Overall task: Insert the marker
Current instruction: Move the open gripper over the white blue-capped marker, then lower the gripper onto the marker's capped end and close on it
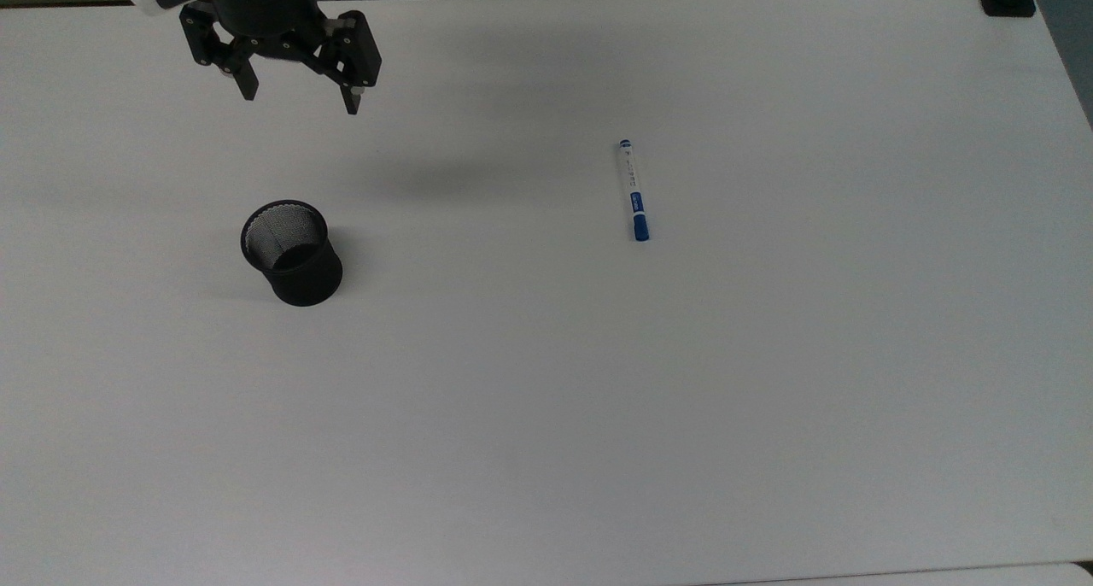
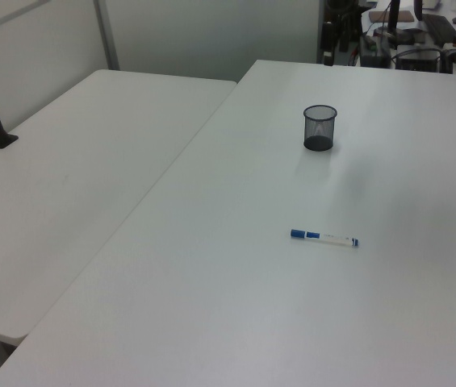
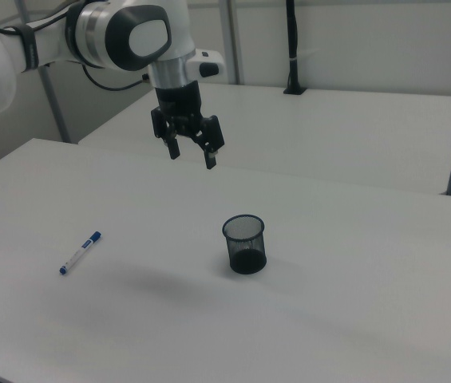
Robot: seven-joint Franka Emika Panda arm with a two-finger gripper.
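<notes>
Right view shows fingers (image 3: 192,157) spread high above marker (image 3: 80,252).

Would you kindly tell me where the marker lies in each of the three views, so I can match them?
Top view: the marker lies right of centre, upper half, blue cap downward.
Left view: marker lies right of centre, cap toward the left view's left.
Right view: marker lies at the left, cap up-right.
Shared landmark: the mesh cup, standing apart from it.
</notes>
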